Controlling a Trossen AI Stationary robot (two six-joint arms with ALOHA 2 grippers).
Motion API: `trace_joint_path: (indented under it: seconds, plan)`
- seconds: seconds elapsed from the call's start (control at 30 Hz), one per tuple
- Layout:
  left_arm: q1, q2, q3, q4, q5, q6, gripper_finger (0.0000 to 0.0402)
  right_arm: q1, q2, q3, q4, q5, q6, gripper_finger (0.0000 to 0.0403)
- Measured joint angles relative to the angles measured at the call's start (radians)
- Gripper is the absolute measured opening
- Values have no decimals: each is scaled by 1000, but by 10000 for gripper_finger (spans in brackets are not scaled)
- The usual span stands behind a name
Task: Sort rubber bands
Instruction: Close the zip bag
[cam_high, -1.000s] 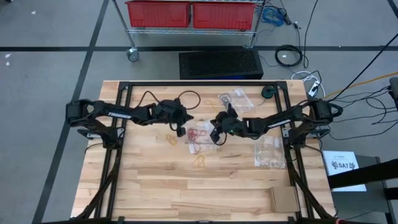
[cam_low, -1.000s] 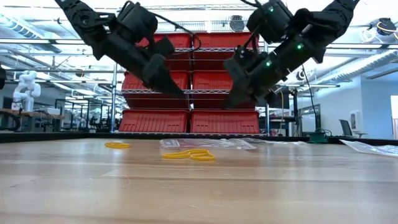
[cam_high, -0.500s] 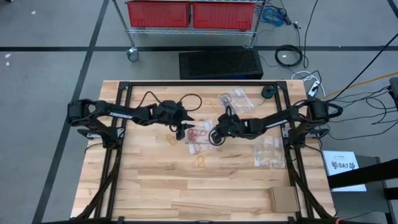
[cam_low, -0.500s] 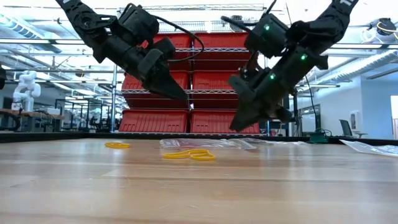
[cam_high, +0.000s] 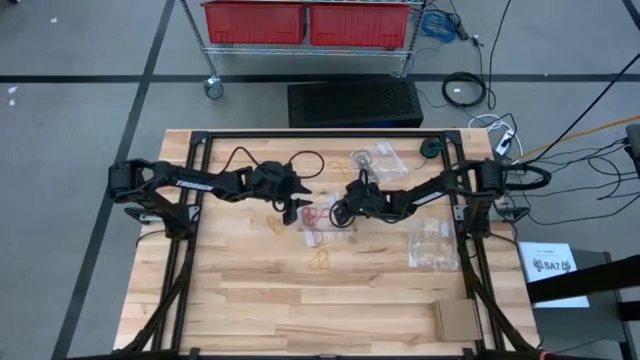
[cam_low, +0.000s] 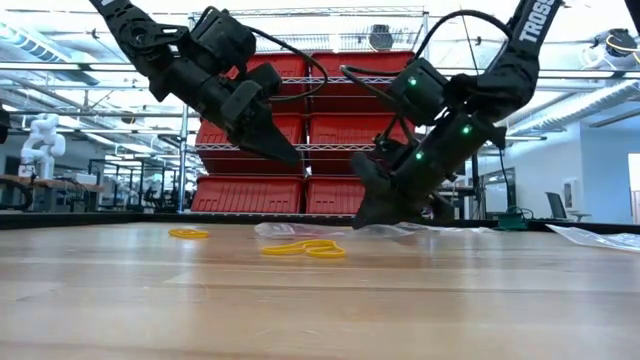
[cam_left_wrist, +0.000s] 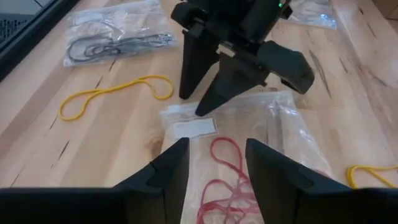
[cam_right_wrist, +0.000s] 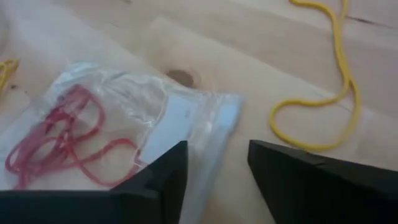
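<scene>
A clear bag (cam_high: 322, 225) lies flat at the table's middle with red rubber bands (cam_left_wrist: 227, 155) inside it. My left gripper (cam_left_wrist: 214, 165) hangs open above the bag's left end, clear of the table (cam_low: 290, 158). My right gripper (cam_right_wrist: 217, 162) is open and low over the bag's far right corner (cam_left_wrist: 198, 102), fingers slanting down. Loose yellow rubber bands (cam_high: 275, 222) (cam_high: 322, 260) lie on the wood beside the bag. Another yellow band (cam_right_wrist: 323, 106) lies just past the bag's corner. My right gripper has its fingertips (cam_left_wrist: 206, 111) down at the bag's corner edge (cam_right_wrist: 211, 124), coming from the table's right and slanting down. I cannot tell whether they touch the plastic.
A bag of black bands (cam_left_wrist: 118, 40) lies at the far side, near more clear bags (cam_high: 385, 155). Further bags (cam_high: 435, 245) sit at the right, and a cardboard piece (cam_high: 457, 320) at the near right corner. Black frame rails (cam_high: 190, 250) run along both sides.
My right gripper has gone down, from well above the table to the bag's corner. My left gripper has stayed in place above the bag, and its fingers have parted.
</scene>
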Motion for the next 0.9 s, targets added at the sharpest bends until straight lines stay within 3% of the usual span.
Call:
trace_joint_path:
  seconds: [0.27,0.43,0.73,0.9]
  plan:
    - [13,-3,0,-1,-95,0,162,37,-6,-2,38,24,-98,11]
    - [36,-21,0,-19,-59,2,162,69,-22,15,35,54,-187,6]
    - [26,-22,0,-17,231,-2,162,158,-44,173,-36,237,-437,1]
    - [8,-23,0,-13,237,-27,162,224,-80,301,-199,313,-506,1]
